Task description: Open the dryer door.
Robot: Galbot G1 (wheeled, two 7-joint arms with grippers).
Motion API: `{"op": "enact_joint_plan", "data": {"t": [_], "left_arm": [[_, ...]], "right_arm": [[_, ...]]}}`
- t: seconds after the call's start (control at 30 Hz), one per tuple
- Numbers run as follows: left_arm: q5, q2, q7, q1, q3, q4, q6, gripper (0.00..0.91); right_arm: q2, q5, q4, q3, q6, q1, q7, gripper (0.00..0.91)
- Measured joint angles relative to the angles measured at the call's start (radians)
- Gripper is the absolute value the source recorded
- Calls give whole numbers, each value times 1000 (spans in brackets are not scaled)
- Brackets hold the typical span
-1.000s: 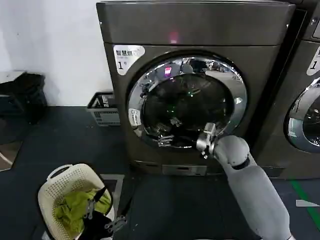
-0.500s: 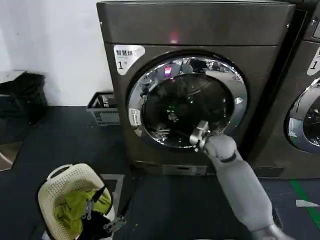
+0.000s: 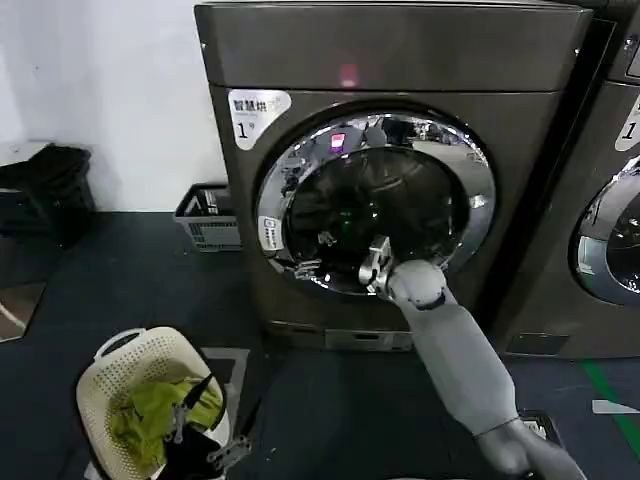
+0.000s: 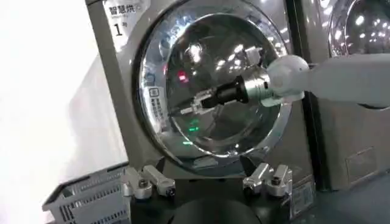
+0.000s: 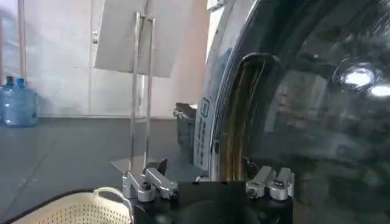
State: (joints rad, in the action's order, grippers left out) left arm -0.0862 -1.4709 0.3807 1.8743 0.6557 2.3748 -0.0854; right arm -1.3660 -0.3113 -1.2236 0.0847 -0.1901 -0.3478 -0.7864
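Right gripper (image 3: 372, 266), fingers spread, hovers before the shut, chrome-ringed, dark-glassed dryer door (image 3: 375, 205).

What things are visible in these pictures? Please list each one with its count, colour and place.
dryer: one, dark grey-brown, centre, white label marked "1", pink light on top panel.
dryer door: one, chrome ring with dark glass, on the dryer front, looks shut.
second machine: one, same grey-brown, chrome-ringed door, at the right edge.
laundry basket: one, cream, on the floor at lower left, green cloth inside.
crate: one, grey, on the floor by the wall, left of the dryer.
water bottles: two, blue, by the far wall in the right wrist view.
left gripper: one, dark, low by the laundry basket, open.
right gripper: one, silver, in front of the door glass, low on it, open.
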Motion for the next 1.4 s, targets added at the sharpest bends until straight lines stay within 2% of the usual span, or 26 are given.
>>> {"op": "enact_joint_plan", "data": {"t": [0.27, 0.43, 0.8, 0.9, 1.03, 1.2, 1.4], "left_arm": [[-17, 6, -19, -3, -5, 1, 22, 907], [-33, 18, -38, -11, -6, 2, 57, 907], [30, 46, -17, -32, 13, -2, 51, 907], [37, 55, 25, -44, 28, -6, 44, 907], [65, 69, 33, -58, 46, -8, 62, 907], [111, 100, 24, -95, 78, -60, 98, 907], [226, 165, -15, -152, 91, -133, 73, 907]], "right_arm": [[-23, 0, 19, -15, -4, 19, -6, 907], [-27, -2, 28, -36, 36, 23, -16, 907], [12, -92, 7, -57, 48, 7, -88, 907], [34, -106, -11, -57, 50, -5, -151, 907], [74, -148, -47, -70, 73, -29, -216, 907], [137, -202, -113, -72, 75, -67, -268, 907], [231, -289, -227, -62, 62, -135, -394, 907]]}}
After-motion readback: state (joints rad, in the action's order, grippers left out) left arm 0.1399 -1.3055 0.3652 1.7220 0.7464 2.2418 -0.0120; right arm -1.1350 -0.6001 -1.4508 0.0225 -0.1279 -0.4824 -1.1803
